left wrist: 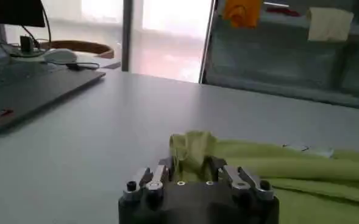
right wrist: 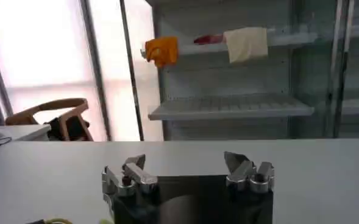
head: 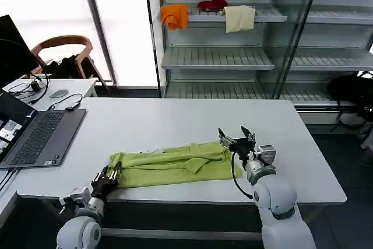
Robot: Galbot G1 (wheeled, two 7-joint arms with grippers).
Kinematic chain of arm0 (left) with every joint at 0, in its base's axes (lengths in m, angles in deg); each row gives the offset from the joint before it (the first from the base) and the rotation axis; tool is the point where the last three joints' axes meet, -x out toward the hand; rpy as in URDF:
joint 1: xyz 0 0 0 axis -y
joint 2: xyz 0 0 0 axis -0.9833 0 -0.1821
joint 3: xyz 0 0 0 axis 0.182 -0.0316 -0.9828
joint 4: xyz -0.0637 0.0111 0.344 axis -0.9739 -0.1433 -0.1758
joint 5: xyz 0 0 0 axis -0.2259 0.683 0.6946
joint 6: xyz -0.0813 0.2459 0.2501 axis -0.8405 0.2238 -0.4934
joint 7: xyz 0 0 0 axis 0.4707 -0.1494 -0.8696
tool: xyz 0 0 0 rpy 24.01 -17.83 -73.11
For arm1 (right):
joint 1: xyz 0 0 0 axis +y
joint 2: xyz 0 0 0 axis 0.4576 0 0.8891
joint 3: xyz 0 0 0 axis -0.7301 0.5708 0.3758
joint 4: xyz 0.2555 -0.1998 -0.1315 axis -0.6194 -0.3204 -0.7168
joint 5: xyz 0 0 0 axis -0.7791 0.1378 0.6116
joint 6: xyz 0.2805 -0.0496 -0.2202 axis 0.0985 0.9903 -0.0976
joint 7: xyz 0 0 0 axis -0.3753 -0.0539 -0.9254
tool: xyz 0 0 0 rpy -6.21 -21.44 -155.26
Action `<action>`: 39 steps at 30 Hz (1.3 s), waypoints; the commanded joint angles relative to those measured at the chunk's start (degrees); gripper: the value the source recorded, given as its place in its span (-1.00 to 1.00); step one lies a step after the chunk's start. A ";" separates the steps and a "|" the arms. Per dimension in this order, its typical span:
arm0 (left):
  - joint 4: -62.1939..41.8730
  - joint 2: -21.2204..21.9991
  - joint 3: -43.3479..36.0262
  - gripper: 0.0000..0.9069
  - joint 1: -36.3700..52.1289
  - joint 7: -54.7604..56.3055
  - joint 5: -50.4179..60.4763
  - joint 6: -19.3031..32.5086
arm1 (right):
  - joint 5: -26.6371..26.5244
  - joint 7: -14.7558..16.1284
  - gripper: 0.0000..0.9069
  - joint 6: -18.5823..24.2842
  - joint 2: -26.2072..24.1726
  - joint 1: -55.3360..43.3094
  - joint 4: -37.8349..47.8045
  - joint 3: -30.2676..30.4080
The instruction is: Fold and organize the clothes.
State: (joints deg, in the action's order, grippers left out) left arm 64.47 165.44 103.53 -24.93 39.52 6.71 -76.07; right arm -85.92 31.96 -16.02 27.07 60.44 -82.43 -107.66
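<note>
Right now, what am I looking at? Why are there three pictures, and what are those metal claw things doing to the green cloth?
This is a robot with two arms, seen through its own cameras. One picture comes from its head, looking down at a white table. The other two come from small cameras on its wrists, so you see each claw up close. On the table lies a yellow-green T-shirt, folded into a long strip, with a laptop beside it. The left gripper is pinching one end of the shirt; in its wrist picture the cloth bunches up between its fingers. The right gripper is open at the shirt's other end and holds nothing. The robot is folding the shirt.
</note>
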 commanded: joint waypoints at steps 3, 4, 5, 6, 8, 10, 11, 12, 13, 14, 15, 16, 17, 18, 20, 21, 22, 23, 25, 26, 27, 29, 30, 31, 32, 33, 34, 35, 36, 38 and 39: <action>-1.15 1.01 -0.36 -1.00 -0.13 -0.07 2.57 3.90 | -0.44 0.22 1.00 0.23 0.28 -0.11 0.15 0.11; -0.99 0.98 -0.41 -1.00 -0.12 -0.04 2.69 4.56 | -0.44 0.22 1.00 0.23 0.25 -0.10 0.12 0.12; -0.97 0.97 -0.37 -1.00 -0.03 -0.35 3.06 5.76 | -0.44 0.17 1.00 0.24 0.22 -0.10 0.09 0.10; -1.05 0.90 -0.27 -1.00 0.15 -0.65 4.07 6.98 | -0.44 0.06 1.00 0.26 0.21 -0.10 0.03 0.06; -1.16 0.76 -0.05 -1.00 0.31 -1.35 5.10 7.93 | -0.45 -0.08 1.00 0.25 0.23 -0.05 -0.03 -0.05; -1.35 0.31 0.29 -1.00 0.28 -2.52 7.48 9.21 | -0.50 -0.33 1.00 0.26 0.16 0.06 -0.21 -0.24; -1.45 0.09 0.53 -1.00 0.25 -3.17 8.55 9.49 | -0.51 -0.39 1.00 0.26 0.08 0.15 -0.32 -0.36; -1.57 -0.33 0.91 -1.00 0.25 -3.85 10.51 10.42 | -0.52 -0.61 1.00 0.25 -0.10 0.24 -0.49 -0.49; -1.64 -0.46 1.43 -1.00 0.27 -4.22 11.50 10.74 | -0.54 -0.74 1.00 0.25 -0.18 0.27 -0.55 -0.56; -1.62 -0.84 2.19 -1.00 0.41 -5.02 13.51 11.20 | -0.57 -0.79 1.00 0.25 -0.26 0.30 -0.62 -0.68; -1.48 -1.49 3.39 -1.00 0.76 -5.92 15.88 11.23 | -0.68 -0.87 1.00 0.26 -0.51 0.43 -0.83 -0.96; -1.38 -2.00 4.20 -1.00 1.06 -6.62 17.10 11.20 | -0.68 -0.90 1.00 0.24 -0.58 0.44 -0.84 -1.02; -1.15 -2.81 5.57 -1.00 1.31 -7.64 18.13 11.16 | -0.71 -0.97 1.00 0.26 -0.78 0.51 -0.98 -1.21; -0.87 -4.12 7.48 -1.00 1.85 -8.75 19.45 10.93 | -0.78 -0.96 1.00 0.30 -0.86 0.61 -1.09 -1.42; -1.03 -5.69 10.64 -1.00 2.82 -11.44 22.30 10.82 | -0.81 -0.95 1.00 0.32 -0.89 0.66 -1.18 -1.58; -1.31 -8.47 11.82 -1.00 3.80 -13.00 22.73 10.55 | -0.82 -1.09 1.00 0.35 -0.85 0.74 -1.18 -1.61; -1.76 -10.13 12.63 -1.00 4.23 -14.32 22.72 10.44 | -0.84 -1.13 1.00 0.34 -0.86 0.75 -1.21 -1.60; -2.50 -12.45 13.10 -1.00 4.69 -15.07 23.05 10.92 | -0.88 -1.32 1.00 0.26 -0.86 0.81 -1.31 -1.57; -3.59 -16.37 14.84 -1.00 6.06 -16.26 23.05 10.75 | -0.82 -1.54 1.00 0.18 -1.02 0.83 -1.50 -1.44; -4.20 -17.81 15.80 -1.00 6.79 -17.10 22.99 10.34 | -0.82 -1.56 1.00 0.10 -1.03 0.83 -1.60 -1.42; -4.79 -20.24 16.50 -1.00 7.38 -17.07 22.63 9.71 | -0.79 -1.73 1.00 0.05 -1.09 0.79 -1.74 -1.39; -4.94 -21.85 17.40 -1.00 7.96 -17.43 21.31 9.33 | -0.79 -1.77 1.00 0.04 -1.08 0.85 -1.82 -1.45; -4.70 -22.46 17.89 -1.00 8.43 -17.43 20.38 8.86 | -0.73 -1.80 1.00 0.05 -1.05 0.91 -1.85 -1.44; -4.12 -22.72 18.11 -1.00 8.71 -17.47 19.31 8.06 | -0.68 -1.78 1.00 0.08 -1.03 0.98 -1.81 -1.44; -3.17 -22.86 18.03 -1.00 8.75 -17.25 17.72 7.16 | -0.56 -1.82 1.00 0.09 -1.00 1.04 -1.71 -1.45; -0.69 -22.52 17.67 -1.00 8.64 -17.14 15.81 5.73 | -0.36 -1.81 1.00 0.14 -0.93 1.13 -1.56 -1.47; 0.33 -22.02 17.25 -1.00 8.48 -17.11 15.06 4.92 | -0.30 -1.80 1.00 0.18 -0.87 1.15 -1.48 -1.46; 2.01 -21.43 16.54 -1.00 8.19 -16.72 13.82 4.03 | -0.21 -1.84 1.00 0.18 -0.74 1.17 -1.37 -1.45; 2.97 -20.68 15.82 -1.00 7.92 -16.56 13.46 3.54 | -0.11 -1.89 1.00 0.18 -0.66 1.20 -1.31 -1.41; 7.19 -17.55 11.85 -1.00 6.67 -15.33 13.49 2.24 | -0.09 -2.10 1.00 0.15 -0.51 1.32 -1.19 -1.10; 9.38 -16.26 9.68 -1.00 6.13 -15.37 14.28 2.01 | 0.10 -2.09 1.00 0.15 -0.52 1.43 -1.17 -0.89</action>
State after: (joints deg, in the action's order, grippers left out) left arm 63.02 149.50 117.03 -18.66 25.62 23.38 -69.12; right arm -86.12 30.04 -15.85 26.48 61.77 -83.75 -108.80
